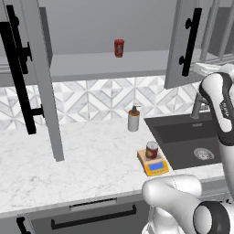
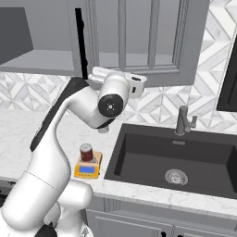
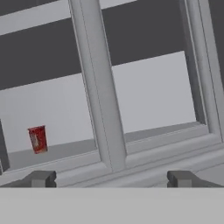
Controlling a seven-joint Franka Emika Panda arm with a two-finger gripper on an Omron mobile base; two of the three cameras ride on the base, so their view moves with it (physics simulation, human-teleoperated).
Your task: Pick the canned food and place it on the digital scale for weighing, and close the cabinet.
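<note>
Squat red-brown canned food (image 1: 151, 150) sits on the small yellow digital scale (image 1: 154, 167). Hand (image 3: 111, 178), fingers apart and empty, faces the grey wall cabinet door (image 1: 183, 43); a glancing push could slip off its frame and leave it open.

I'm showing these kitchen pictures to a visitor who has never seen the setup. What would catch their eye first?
Probably the cabinet, its left door swung wide open and its right one partly open over the marble counter, with a lone bright red can on its shelf. Next, the canned food standing on the yellow digital scale beside the dark sink. The claw is open, facing a door frame.
</note>
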